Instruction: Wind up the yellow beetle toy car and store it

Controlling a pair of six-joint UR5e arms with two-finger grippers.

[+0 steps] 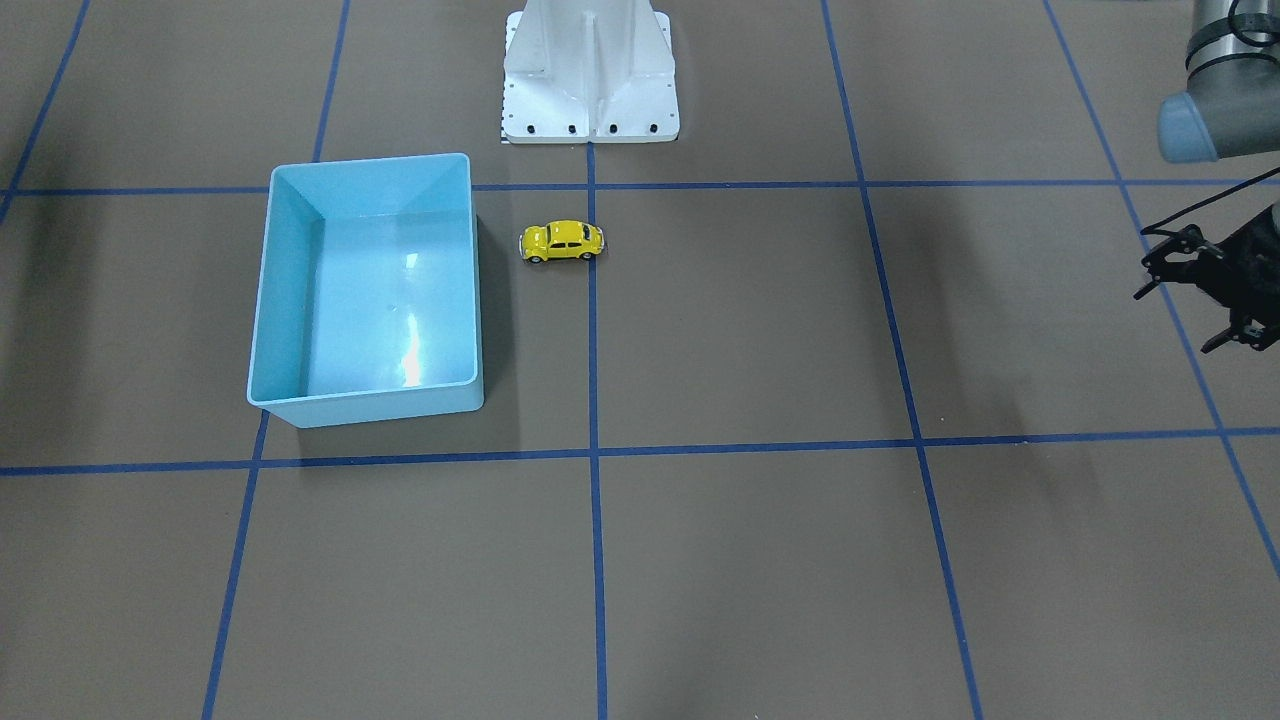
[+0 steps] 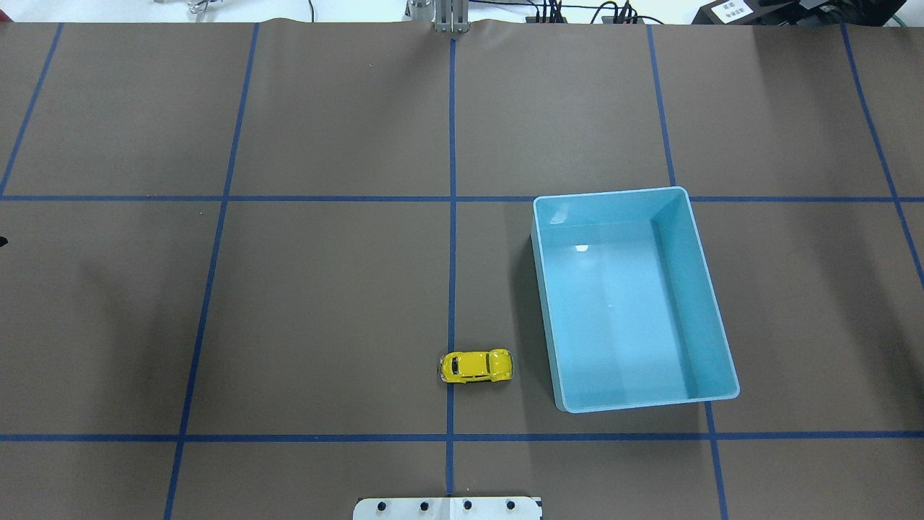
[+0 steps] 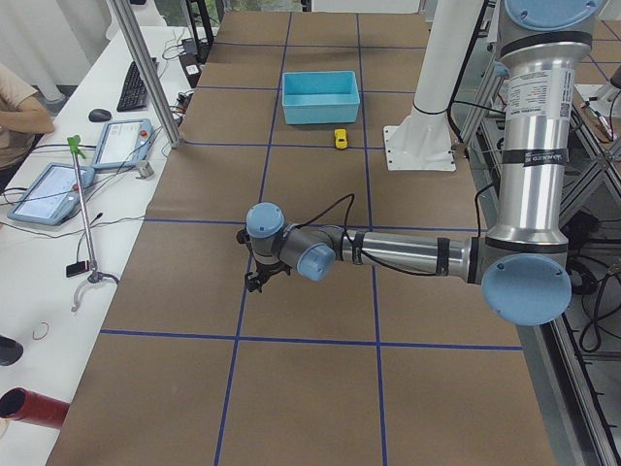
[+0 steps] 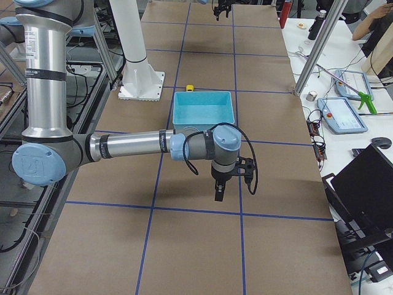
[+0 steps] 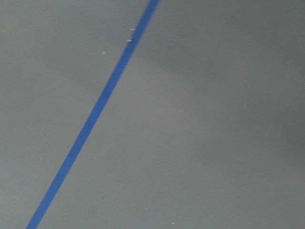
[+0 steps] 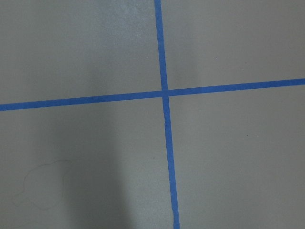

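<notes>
Left arm [image 3: 408, 254] looms nearest in the left-end view, reaching low over the table [image 3: 310, 388]. At the 3 o'clock edge of the front view sits the left gripper [image 1: 1172, 322], cut by the frame. Its fingers look spread, with nothing between them. Right arm [image 4: 129, 144] is stretched out the same way. Its right gripper [image 4: 218, 192] shows side-on only, so I cannot tell whether the fingers are apart or together. Both wrist views give brown table and blue tape [image 6: 164, 93], no car.

Car [image 2: 477, 366] stands on its wheels at 8 o'clock of the bin [image 2: 650, 402] in the overhead view, near the bin's corner but not touching. Its long axis runs 9 to 3. It is well apart from both grippers, the left one far out toward its 9 o'clock. Task not begun.

Handling, as judged:
- Tiny and light, so weight is no issue. A sideways nudge would send it rolling.
- Hard glossy shell with a rounded roof and bonnet. Pads would likely slide off those curves.
- Best hold is across the two flat flanks at the doors, between the wheels, fingers closing along 12 to 6.
- Grip low but clear of the wheels, since they must turn for winding.
- Winding calls for downward press while dragging along the 9 to 3 line. A firm pinch is needed, or the body may pivot between the pads.
- Stiff body, so it should stand a firm squeeze.
</notes>
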